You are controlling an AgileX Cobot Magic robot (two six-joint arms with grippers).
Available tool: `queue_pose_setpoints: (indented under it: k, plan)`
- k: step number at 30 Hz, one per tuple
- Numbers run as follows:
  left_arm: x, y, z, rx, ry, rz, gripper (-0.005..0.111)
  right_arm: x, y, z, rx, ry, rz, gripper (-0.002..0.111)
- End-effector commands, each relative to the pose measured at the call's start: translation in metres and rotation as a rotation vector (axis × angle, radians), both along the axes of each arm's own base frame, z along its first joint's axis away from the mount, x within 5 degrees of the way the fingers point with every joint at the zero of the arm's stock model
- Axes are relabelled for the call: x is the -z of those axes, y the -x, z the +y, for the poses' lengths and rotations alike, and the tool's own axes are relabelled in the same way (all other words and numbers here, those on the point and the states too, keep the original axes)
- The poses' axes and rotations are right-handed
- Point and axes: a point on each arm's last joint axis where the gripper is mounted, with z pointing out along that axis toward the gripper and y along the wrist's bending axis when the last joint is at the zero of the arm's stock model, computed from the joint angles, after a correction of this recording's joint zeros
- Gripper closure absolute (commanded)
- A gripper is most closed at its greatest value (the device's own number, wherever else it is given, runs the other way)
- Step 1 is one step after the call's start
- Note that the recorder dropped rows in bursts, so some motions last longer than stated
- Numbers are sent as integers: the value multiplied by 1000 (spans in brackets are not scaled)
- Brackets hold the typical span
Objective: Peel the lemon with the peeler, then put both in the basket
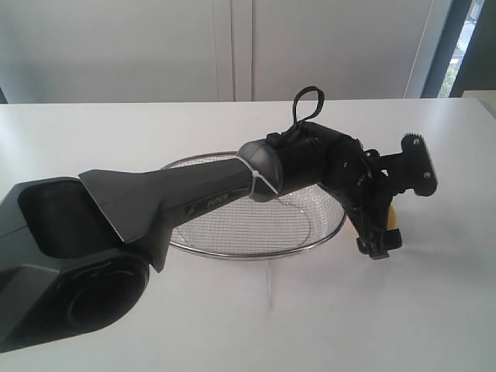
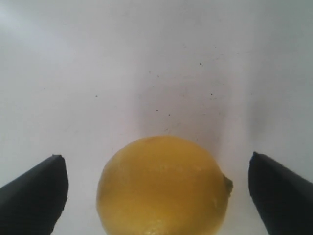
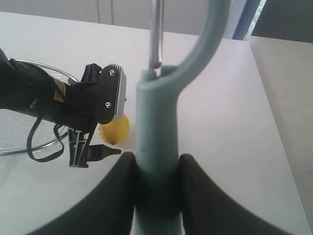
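Note:
The yellow lemon (image 2: 164,188) lies on the white table, just right of the basket (image 1: 232,252) in the exterior view. My left gripper (image 2: 156,156) stands open around it, one finger on each side with a gap to the lemon on both. From the exterior view the left gripper (image 1: 379,246) points down at the table and only a sliver of the lemon (image 1: 394,218) shows behind it. My right gripper (image 3: 155,159) is shut on the thick handle of the pale teal peeler (image 3: 156,117), whose hooked head and metal blade point away from the camera. The right arm is out of the exterior view.
The left arm (image 1: 201,198) reaches across above the wire basket (image 3: 12,128), which holds nothing that I can see. A black cable loop (image 1: 308,105) sticks up from the wrist. The table's right edge (image 3: 266,98) runs well away from the lemon (image 3: 115,128).

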Motion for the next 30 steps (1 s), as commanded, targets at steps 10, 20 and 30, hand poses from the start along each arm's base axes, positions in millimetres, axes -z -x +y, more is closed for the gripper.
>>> queue_pose_setpoints:
  k: [10,20,30]
  plan:
    - [16,5,-4,20,-33,16,18,-2,0,0,0,-3,-27,108]
    - [12,4,-4,25,-38,-12,84,-2,0,0,0,-3,-27,108]
    - [-21,17,-13,55,11,-45,107,-3,0,0,-3,-6,-42,108]
